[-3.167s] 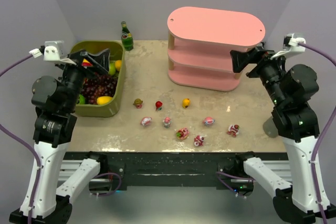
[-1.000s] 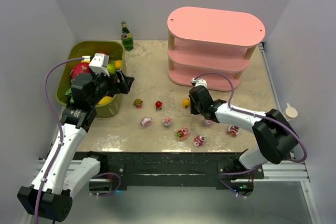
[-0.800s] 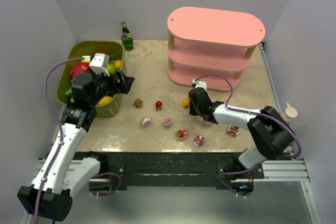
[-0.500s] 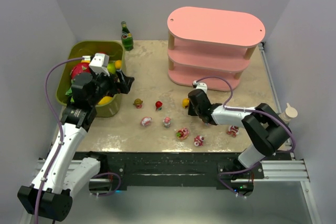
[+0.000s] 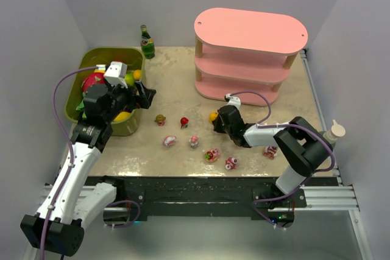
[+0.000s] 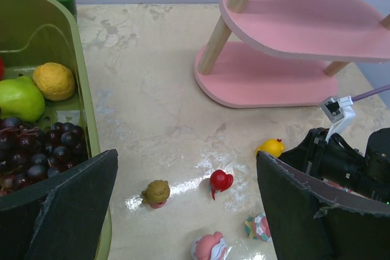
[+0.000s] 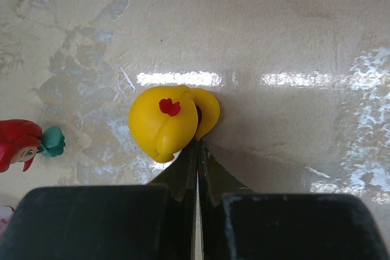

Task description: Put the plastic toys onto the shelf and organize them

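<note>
Well, the glossy, marbled beige table (image 5: 177,77) sits between plain pale walls (image 5: 36,16), with the pink shelf (image 5: 250,53) at the back right, a green bin (image 5: 91,59) at the left, and the toys (image 5: 193,141) loose on the table before the shelf. Since a second ago the right claw (image 7: 197,144) has pressed fully closed, its tips touching the yellow toy (image 7: 164,123), which lies on the table near the shelf. The left claw (image 5: 145,97) stays wide open beside the bin.

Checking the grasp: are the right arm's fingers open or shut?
Shut: the right fingers meet with no gap, tips against the yellow toy; whether they pinch it, cannot tell.
</note>
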Robot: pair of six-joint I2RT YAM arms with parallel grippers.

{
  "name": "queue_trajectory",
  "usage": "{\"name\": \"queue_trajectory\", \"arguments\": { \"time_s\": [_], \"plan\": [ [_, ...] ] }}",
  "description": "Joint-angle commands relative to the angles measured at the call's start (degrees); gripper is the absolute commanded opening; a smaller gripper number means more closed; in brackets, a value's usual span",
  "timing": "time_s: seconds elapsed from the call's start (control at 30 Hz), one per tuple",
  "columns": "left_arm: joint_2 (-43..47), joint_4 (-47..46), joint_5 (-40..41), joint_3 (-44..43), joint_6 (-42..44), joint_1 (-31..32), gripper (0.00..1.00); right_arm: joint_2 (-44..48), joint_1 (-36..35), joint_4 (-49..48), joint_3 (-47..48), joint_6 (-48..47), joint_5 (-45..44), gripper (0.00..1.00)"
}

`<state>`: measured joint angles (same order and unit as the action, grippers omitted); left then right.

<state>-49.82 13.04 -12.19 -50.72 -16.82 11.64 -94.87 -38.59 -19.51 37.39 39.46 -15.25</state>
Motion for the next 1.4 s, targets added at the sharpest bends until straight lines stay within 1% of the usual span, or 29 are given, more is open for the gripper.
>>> {"name": "queue_trajectory", "arguments": {
  "time_s": [0.0, 0.13, 0.17, 0.23, 0.33, 0.37, 0.47, 0.5, 0.6, 0.63, 0.7, 0.8, 1.0, 1.13, 1.17, 1.37],
  "plan": [
    [-0.3, -0.1, 0.1, 0.1, 1.2, -0.3, 1.00, -1.9, -2.2, 0.8, -1.4, 1.9, 1.8, 0.00],
    [-0.4, 0.1, 0.5, 0.1, 1.4, -0.3, 1.00, -0.8, -2.6, 3.4, -0.5, 2.3, 0.7, 0.00],
    [-0.4, 0.1, 0.7, 0.1, 1.4, -0.3, 1.00, 0.5, -2.5, 5.4, -0.5, 2.3, 0.0, 0.01],
    [-0.4, 0.2, 0.6, 0.1, 1.4, -0.3, 1.00, 1.8, -2.5, 8.1, -0.1, 1.6, -2.1, 0.07],
    [-0.4, 0.3, 0.7, 0.2, 1.4, -0.3, 1.00, 4.9, -2.5, 11.9, 0.1, -0.9, -2.6, 0.29],
    [-0.4, 0.4, 0.7, 0.1, 1.4, -0.3, 1.00, 5.6, -2.5, 13.6, 0.2, -1.4, -3.3, 0.41],
    [-0.3, 0.3, 0.7, 0.1, 1.5, -0.3, 0.99, 8.1, -2.6, 15.5, 0.9, -4.2, -5.2, 0.58],
    [-0.3, 0.3, 0.7, 0.1, 1.4, -0.3, 1.00, 9.2, -2.5, 15.6, 1.2, -5.1, -5.6, 0.66],
    [-0.3, 0.4, 0.7, 0.1, 1.4, -0.3, 0.99, 10.1, -2.5, 14.8, 2.4, -9.0, -6.1, 0.78],
    [-0.2, 0.3, 0.7, 0.1, 1.4, -0.3, 0.99, 10.0, -2.5, 14.2, 3.2, -11.7, -5.8, 0.80],
    [-0.2, 0.3, 0.7, 0.3, 1.4, -0.3, 1.00, 9.6, -2.5, 13.1, 5.0, -14.0, -5.1, 0.82],
    [-0.4, 0.2, 0.7, 0.2, 1.3, -0.3, 0.99, 8.1, -2.5, 11.3, 6.7, -18.1, -4.7, 0.82],
    [-0.7, 0.3, 0.7, 0.3, 1.1, -0.3, 1.00, 5.4, -0.7, 7.7, 8.6, -23.6, -2.5, 0.77],
    [-1.0, 0.2, 0.8, 0.1, 1.1, -0.3, 1.00, 4.8, 0.8, 4.7, 7.8, -26.7, 3.7, 0.73],
    [-1.1, 0.2, 0.7, 0.1, 1.1, -0.3, 1.00, 4.6, 1.1, 3.8, 7.7, -27.5, 6.4, 0.72],
    [-1.2, 0.3, 0.7, 0.2, 1.2, -0.3, 1.00, 3.7, 2.2, 1.7, 7.5, -31.9, 14.2, 0.69]
  ]
}}
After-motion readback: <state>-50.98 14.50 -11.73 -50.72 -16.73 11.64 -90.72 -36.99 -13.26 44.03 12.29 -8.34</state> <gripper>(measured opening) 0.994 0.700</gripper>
